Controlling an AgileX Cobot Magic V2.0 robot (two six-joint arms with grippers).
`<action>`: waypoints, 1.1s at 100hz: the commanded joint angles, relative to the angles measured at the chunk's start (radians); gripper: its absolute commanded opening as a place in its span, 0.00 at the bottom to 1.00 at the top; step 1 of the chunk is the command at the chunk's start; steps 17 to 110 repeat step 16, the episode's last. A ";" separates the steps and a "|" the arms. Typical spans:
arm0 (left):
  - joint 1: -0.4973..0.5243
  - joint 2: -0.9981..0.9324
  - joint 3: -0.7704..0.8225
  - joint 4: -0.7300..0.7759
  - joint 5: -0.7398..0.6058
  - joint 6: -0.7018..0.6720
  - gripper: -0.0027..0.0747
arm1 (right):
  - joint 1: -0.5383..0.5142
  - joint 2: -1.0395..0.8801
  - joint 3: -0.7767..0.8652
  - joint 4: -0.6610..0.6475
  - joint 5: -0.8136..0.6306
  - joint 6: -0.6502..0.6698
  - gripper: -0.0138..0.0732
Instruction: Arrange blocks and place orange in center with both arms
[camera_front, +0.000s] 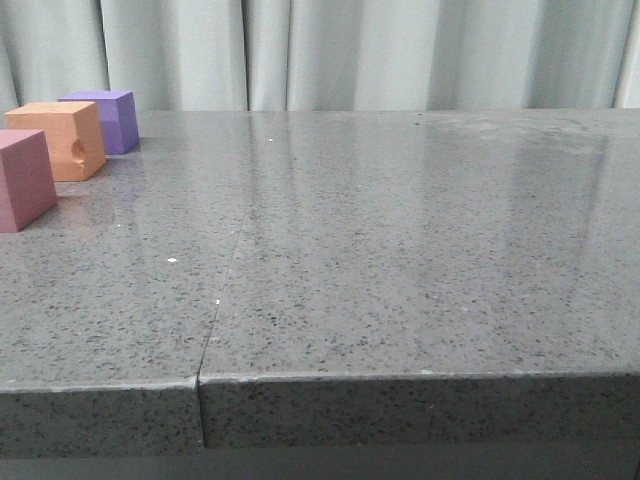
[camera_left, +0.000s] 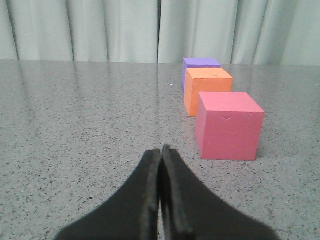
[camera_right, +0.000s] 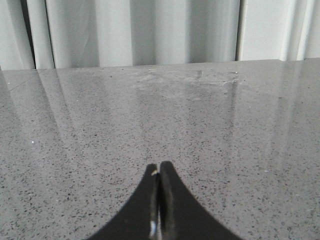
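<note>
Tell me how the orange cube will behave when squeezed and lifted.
The orange cube looks like matte foam, so it is probably light and grippy rather than slippery. The gouge in its side face suggests that it dents easily under a hard squeeze. Its flat faces mean that it should slide, not roll.

Speckled grey stone table (camera_front: 400, 270) carrying three matte foam cubes in a receding row ahead of the left gripper (camera_left: 161, 152): pink (camera_left: 229, 125) nearest, orange (camera_left: 207, 90) between, purple (camera_left: 200, 64) farthest
</note>
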 joint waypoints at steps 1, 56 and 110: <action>0.001 -0.031 0.040 -0.002 -0.084 -0.001 0.01 | -0.007 -0.023 -0.018 0.000 -0.086 -0.010 0.08; 0.001 -0.031 0.040 -0.002 -0.084 -0.001 0.01 | -0.007 -0.023 -0.018 0.000 -0.086 -0.010 0.08; 0.001 -0.031 0.040 -0.002 -0.084 -0.001 0.01 | -0.007 -0.023 -0.018 0.000 -0.086 -0.010 0.08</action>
